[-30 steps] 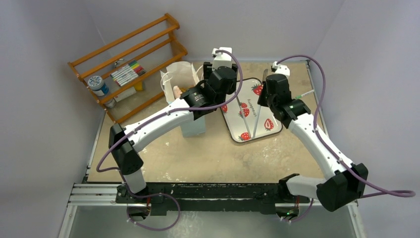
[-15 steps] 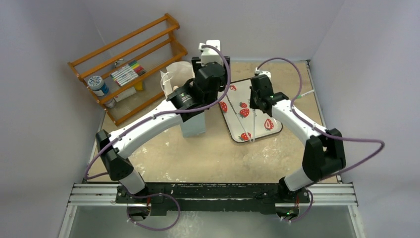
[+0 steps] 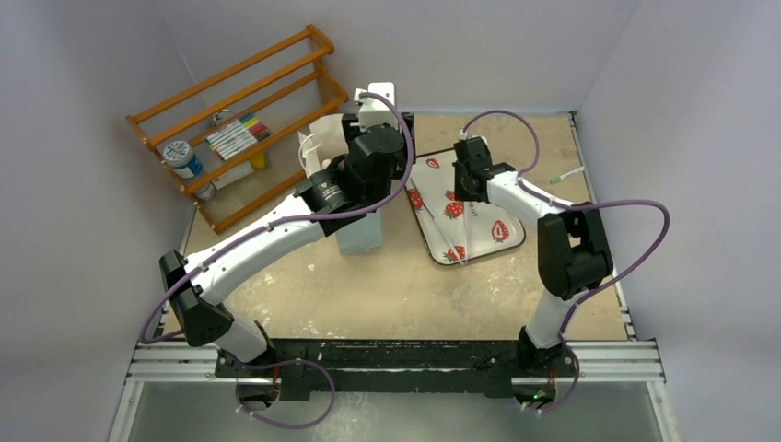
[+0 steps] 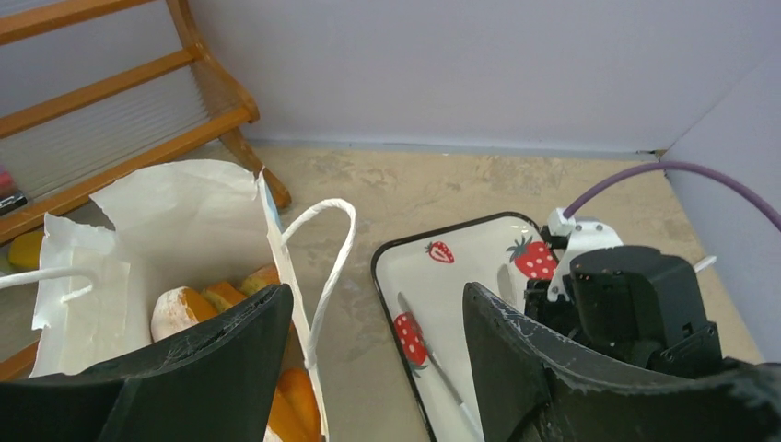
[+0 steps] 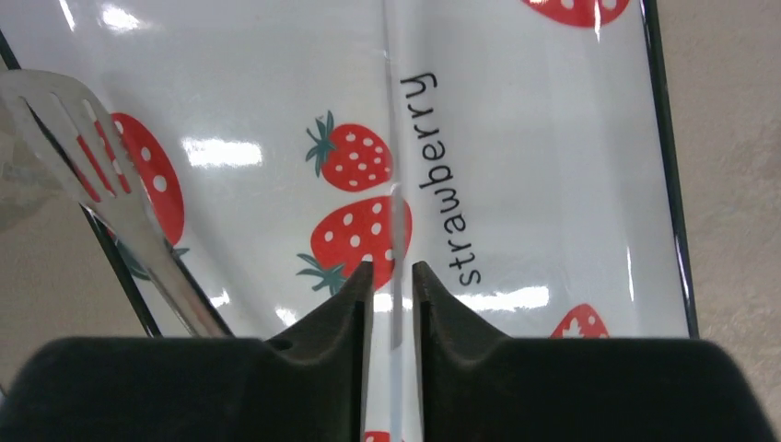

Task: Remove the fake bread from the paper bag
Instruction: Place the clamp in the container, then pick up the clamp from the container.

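Left gripper (image 4: pixel 376 304): released, jaws wide apart, hanging over the top of the paper bag (image 4: pixel 184 221); the left finger (image 4: pixel 221 350) sat above the bag's mouth, the right finger (image 4: pixel 553 368) was outside it, toward the tray (image 4: pixel 479 244).
Right gripper (image 5: pixel 393 276): low over the tray, its two fingers close on either side of one thin arm of the tongs (image 5: pixel 83 157); I cannot tell whether they pressed on it.
Bread (image 4: pixel 180 308): inside the bag, low down; a pale piece with an orange edge and other orange pieces showed past the left finger.
Paper bag: upright on the bench (image 3: pixel 387 285), mouth open, white inside, one cord handle looped up on the tray side; just left of the tray.
Tray: white with strawberry print and a dark rim, flat on the bench.
Tongs: lying on the tray, one slotted end near its edge.
Rack (image 3: pixel 249 120): wooden, at the far left corner behind the bag.
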